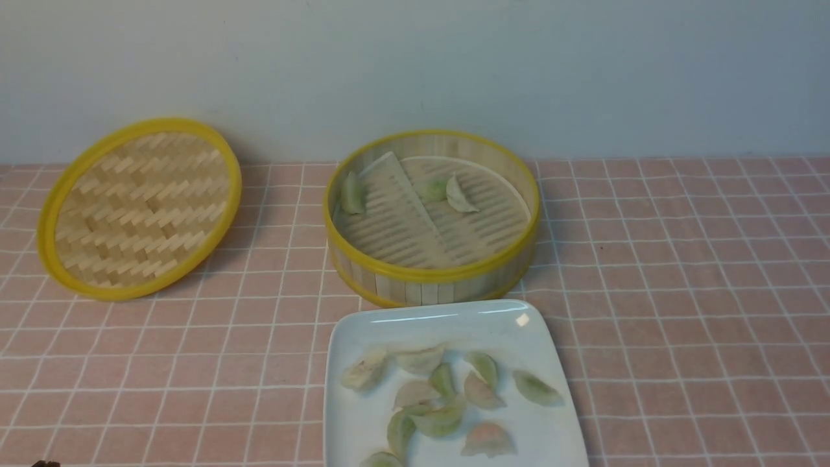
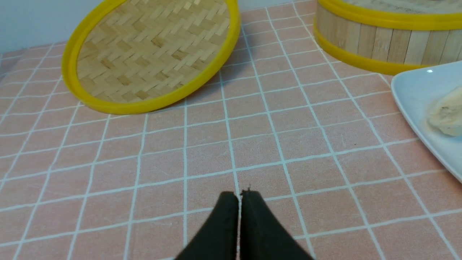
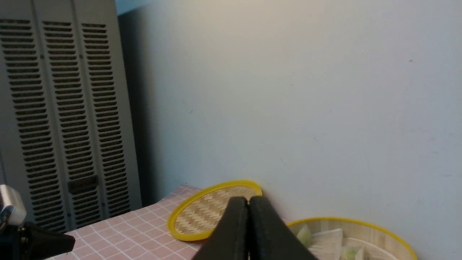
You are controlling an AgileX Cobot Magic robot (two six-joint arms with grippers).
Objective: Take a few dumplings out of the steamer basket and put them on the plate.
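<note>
The steamer basket [image 1: 431,272] stands mid-table with three pale green dumplings [image 1: 353,193] on its slatted floor. The white plate [image 1: 447,319] lies in front of it, carrying several dumplings [image 1: 481,391]. My left gripper [image 2: 240,196] is shut and empty, low over the pink cloth left of the plate [image 2: 415,90]; the basket [image 2: 375,39] is beyond it. My right gripper [image 3: 248,199] is shut and empty, raised and facing the wall, with the basket [image 3: 361,221] below. Neither gripper shows in the front view.
The flat woven yellow-rimmed lid [image 1: 139,207] leans against the wall at the back left; it also shows in the left wrist view [image 2: 151,54] and the right wrist view [image 3: 209,209]. A pink checked cloth [image 1: 681,292] covers the table. A louvred cabinet [image 3: 65,119] stands beyond the table's left end.
</note>
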